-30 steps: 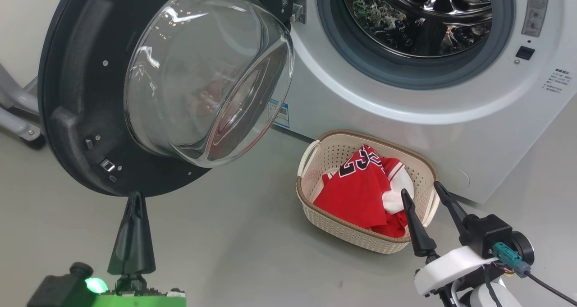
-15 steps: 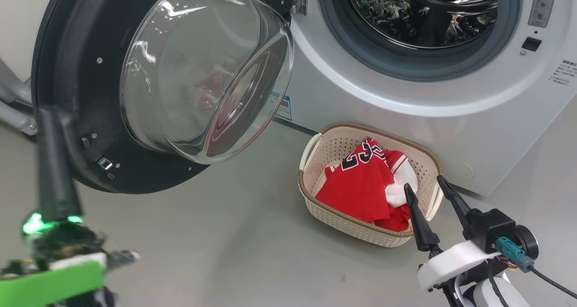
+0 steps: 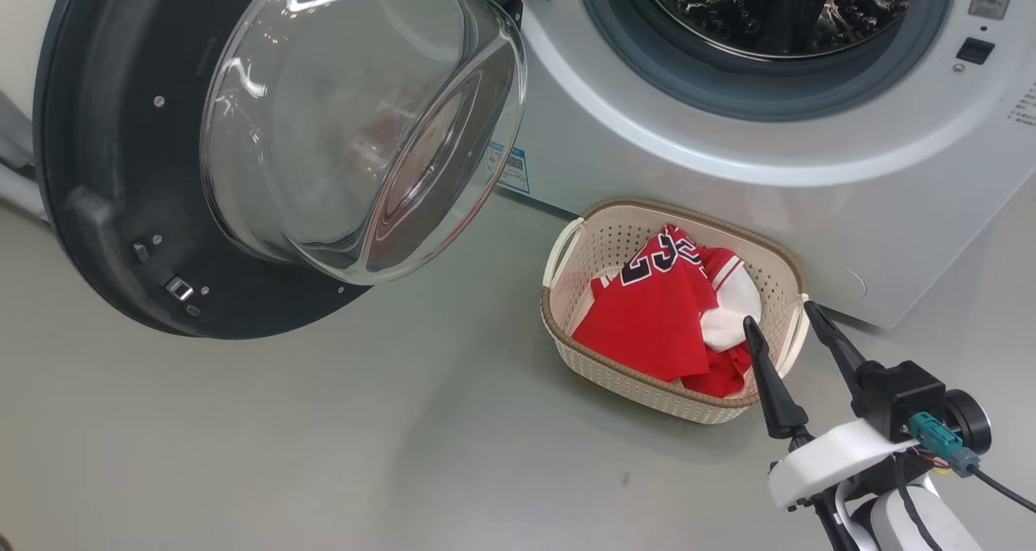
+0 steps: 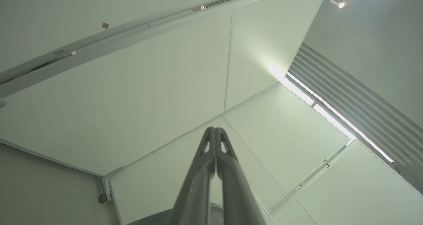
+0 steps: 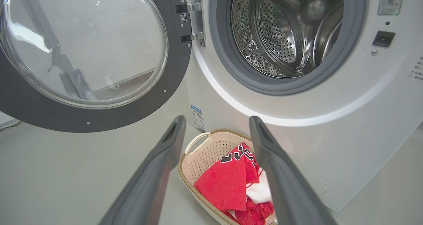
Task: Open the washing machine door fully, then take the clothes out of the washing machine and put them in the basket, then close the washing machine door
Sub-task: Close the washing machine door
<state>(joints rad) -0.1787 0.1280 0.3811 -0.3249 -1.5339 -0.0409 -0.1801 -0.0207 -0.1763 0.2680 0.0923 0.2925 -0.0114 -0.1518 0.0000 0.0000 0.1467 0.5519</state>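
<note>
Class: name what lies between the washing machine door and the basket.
Only bare floor lies between washing machine door and basket, seen in the head view.

Right hand [image 3: 781, 318]: two long tapered black fingers [image 3: 769, 381], white wrist shell [image 3: 825, 458], black camera block [image 3: 900, 389], teal connector [image 3: 931, 438], thin black cable [image 3: 1004, 490]. Left hand [image 4: 215, 132]: dark grey fingers, slotted tips.

- The washing machine door [image 3: 97, 211] is running past the head view's top edge.
- The right gripper [image 5: 216, 118] is covering part of the clothes [image 5: 228, 182] and basket [image 5: 205, 152].
</note>
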